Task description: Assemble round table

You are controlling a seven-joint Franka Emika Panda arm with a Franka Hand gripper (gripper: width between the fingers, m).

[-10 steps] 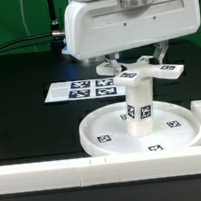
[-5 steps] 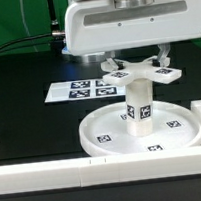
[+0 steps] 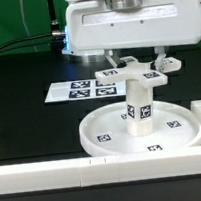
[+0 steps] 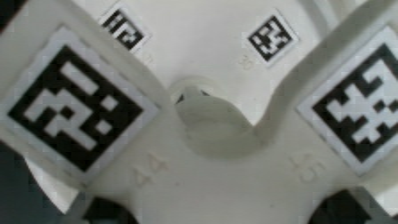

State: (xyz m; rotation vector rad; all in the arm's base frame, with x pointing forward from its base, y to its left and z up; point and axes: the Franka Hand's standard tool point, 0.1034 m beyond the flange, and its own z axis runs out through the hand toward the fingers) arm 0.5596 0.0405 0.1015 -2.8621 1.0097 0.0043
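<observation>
the short cylinder (image 3: 139, 106) stands upright on the round disc (image 3: 102, 134) near the table's front, with the cross-shaped piece (image 3: 138, 70) sitting on its top. the marker board (image 3: 79, 90) lies behind the disc (toward the exterior view's left). border bars (image 3: 56, 173) run in front.

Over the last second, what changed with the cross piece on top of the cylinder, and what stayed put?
The cross-shaped piece, held by the gripper, has turned on top of the cylinder: its arms point differently than a second ago. The gripper and wrist rotated with it and kept their hold; nothing was let go. The cylinder stayed upright in the round disc, and the marker board and border bars did not move.
</observation>
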